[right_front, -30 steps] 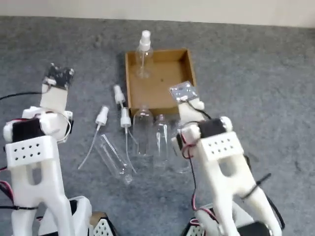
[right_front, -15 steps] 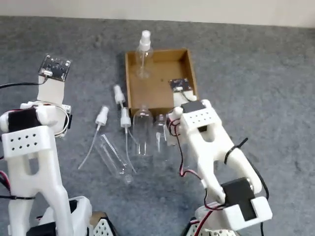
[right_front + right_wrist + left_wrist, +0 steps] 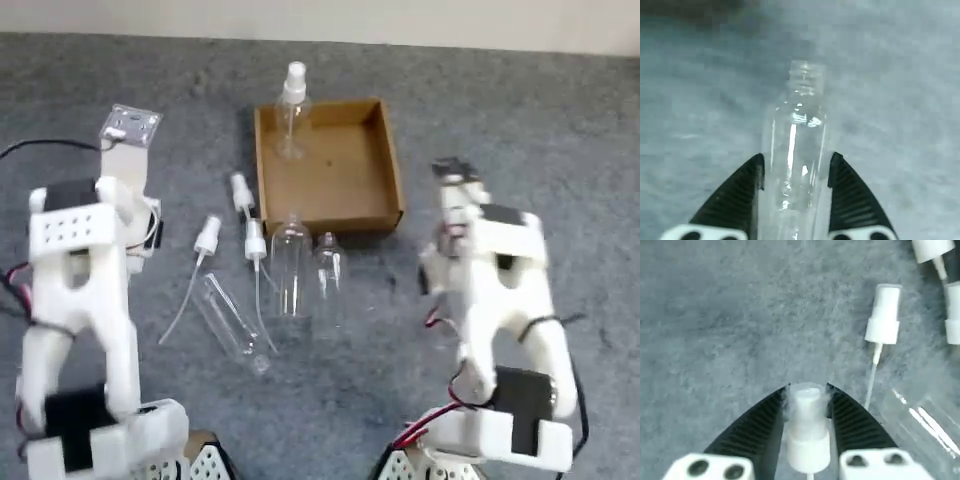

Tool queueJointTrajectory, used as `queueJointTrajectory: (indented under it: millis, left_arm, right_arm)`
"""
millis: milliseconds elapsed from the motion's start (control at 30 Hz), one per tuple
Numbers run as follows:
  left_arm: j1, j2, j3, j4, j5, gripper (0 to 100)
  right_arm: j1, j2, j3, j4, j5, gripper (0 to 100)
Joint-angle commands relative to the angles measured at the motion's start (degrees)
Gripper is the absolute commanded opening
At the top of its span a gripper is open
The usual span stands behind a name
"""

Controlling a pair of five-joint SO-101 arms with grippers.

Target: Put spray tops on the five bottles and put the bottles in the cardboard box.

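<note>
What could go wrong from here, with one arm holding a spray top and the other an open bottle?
The spray top in the left gripper has to meet the narrow open neck of the bottle in the right gripper; slight misalignment might jam it.
The bottle is gripped by its smooth sides, so pressing the top on may make it slip.
The capped bottle standing in a corner of the cardboard box could be knocked over when this one goes in.

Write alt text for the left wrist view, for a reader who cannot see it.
The left pincer grips a white spray top over grey carpet. Past it lie another spray top with its thin tube, part of a clear bottle on its side, and more spray tops.
</note>
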Motion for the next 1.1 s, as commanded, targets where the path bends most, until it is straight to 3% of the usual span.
queueJointTrajectory:
  millis: [0,467,700,933,1067]
  left_arm:
    - [0.66,11.38,-7.96,-1.32,0.88,0]
    - [-1.1,36.0,-20.18,-5.89,-2.11,1]
    - [-3.3,37.32,-19.91,-6.24,-2.99,8]
    - [-4.53,37.85,-18.59,-6.51,-7.3,8]
    - [-4.18,36.97,-18.68,-6.24,-7.12,1]
  right_arm:
    - [4.79,1.01,1.1,-3.74,3.34,0.4]
    - [2.24,0.75,5.67,-6.2,3.6,0.9]
    - [2.24,0.75,5.67,-6.2,3.6,8.2]
    - [1.98,0.84,5.67,-6.2,3.6,8.4]
    - [2.07,0.75,5.67,-6.11,3.25,8.5]
